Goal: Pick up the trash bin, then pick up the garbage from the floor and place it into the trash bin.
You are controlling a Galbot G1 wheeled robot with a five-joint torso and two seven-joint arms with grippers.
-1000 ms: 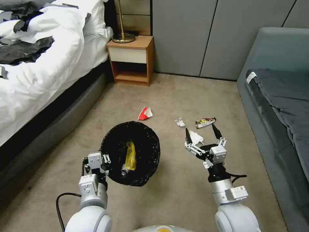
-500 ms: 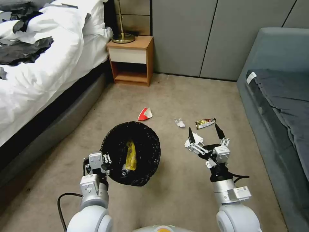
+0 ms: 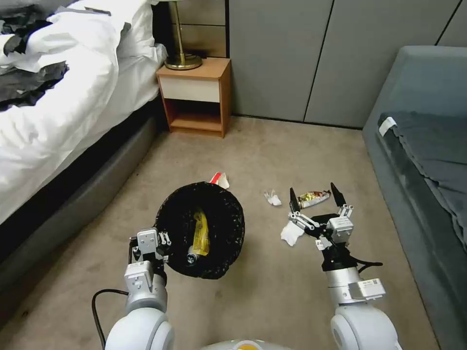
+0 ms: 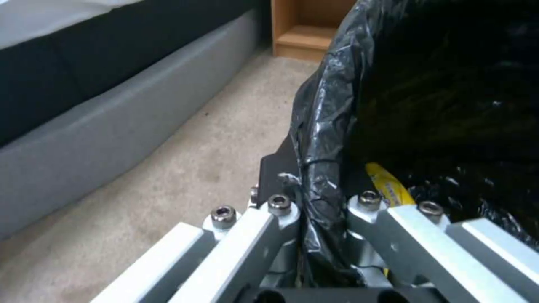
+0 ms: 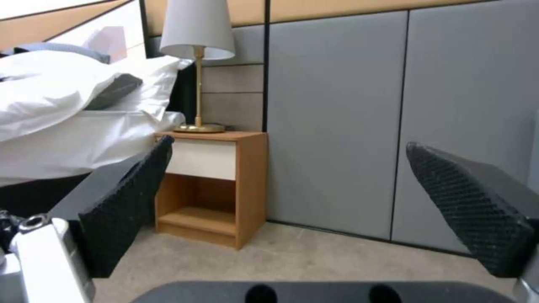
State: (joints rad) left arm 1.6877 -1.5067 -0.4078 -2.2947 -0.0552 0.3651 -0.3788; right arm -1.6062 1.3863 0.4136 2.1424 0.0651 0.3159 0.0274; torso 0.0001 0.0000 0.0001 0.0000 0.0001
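Note:
The trash bin [image 3: 214,218], lined with a crinkly black bag, hangs tilted above the carpet. My left gripper [image 3: 162,241] is shut on its near rim, and the left wrist view shows the liner rim [image 4: 321,139] pinched in my left gripper [image 4: 323,202]. A yellow wrapper [image 3: 200,233] and a small bottle [image 3: 191,256] lie inside. My right gripper [image 3: 315,196] is open above the floor, over a shiny wrapper [image 3: 314,197]. A crumpled white tissue [image 3: 292,234] lies beside its left finger. A smaller tissue [image 3: 273,198] lies farther left. A red-and-white carton [image 3: 221,179] peeks from behind the bin.
A bed [image 3: 58,97] with white bedding runs along the left, its grey base [image 3: 73,204] close to the bin. A wooden nightstand [image 3: 194,95] with a brass lamp [image 3: 182,61] stands at the back wall. A grey sofa [image 3: 423,160] borders the right. Open carpet lies between.
The whole head view has shifted, so the camera moved forward. My open right gripper now stands past the white tissue, over the shiny wrapper. The bin hides more of the carton.

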